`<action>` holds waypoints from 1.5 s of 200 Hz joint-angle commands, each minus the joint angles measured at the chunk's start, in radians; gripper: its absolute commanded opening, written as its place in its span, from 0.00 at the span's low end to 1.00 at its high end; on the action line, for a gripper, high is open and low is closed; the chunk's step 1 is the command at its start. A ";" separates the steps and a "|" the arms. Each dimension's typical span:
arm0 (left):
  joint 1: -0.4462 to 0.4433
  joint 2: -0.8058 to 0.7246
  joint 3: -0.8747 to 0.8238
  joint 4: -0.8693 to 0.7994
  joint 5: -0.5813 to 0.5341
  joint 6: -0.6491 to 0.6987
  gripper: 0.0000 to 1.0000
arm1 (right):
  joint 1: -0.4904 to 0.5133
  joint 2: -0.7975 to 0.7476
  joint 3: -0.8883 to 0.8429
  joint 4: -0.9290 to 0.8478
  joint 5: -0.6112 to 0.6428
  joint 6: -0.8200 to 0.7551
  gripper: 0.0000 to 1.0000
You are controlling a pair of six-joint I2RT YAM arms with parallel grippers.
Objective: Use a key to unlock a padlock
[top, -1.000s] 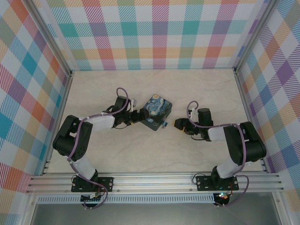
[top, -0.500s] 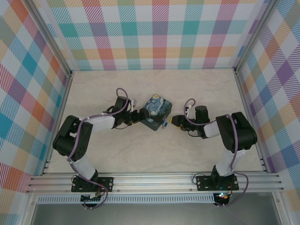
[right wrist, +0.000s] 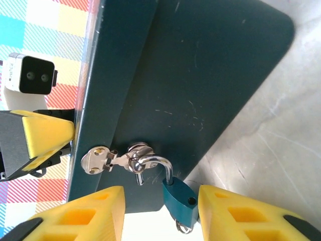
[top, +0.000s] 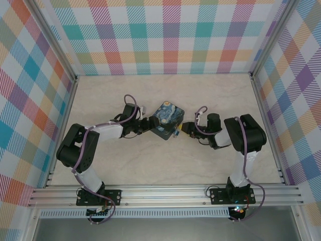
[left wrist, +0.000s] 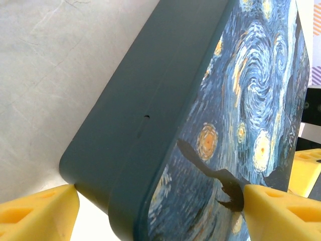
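My left gripper (left wrist: pixel 160 198) has its jaws spread wide across the starry-night tin (left wrist: pixel 150 125), one pad on the tin's plain back corner and the other on the painted lid. Both look pressed on, so I have hold of it, tilted up off the table (top: pixel 150 165). My right gripper (right wrist: pixel 161 196) is about half open and holds nothing. The padlock (right wrist: pixel 179 203) hangs between its fingers, its silver shackle hooked through the hasp (right wrist: pixel 100 159) on the tin's edge. One fingertip sits just beside the blue body, the other stands clearly apart.
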 commanded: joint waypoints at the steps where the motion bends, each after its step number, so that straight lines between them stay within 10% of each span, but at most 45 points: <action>1: -0.004 0.024 -0.032 -0.074 -0.074 -0.006 0.82 | 0.030 0.049 0.016 0.025 0.004 0.002 0.45; 300: -0.004 0.010 -0.034 -0.077 -0.080 -0.015 0.77 | 0.043 0.046 -0.002 0.036 0.048 -0.007 0.21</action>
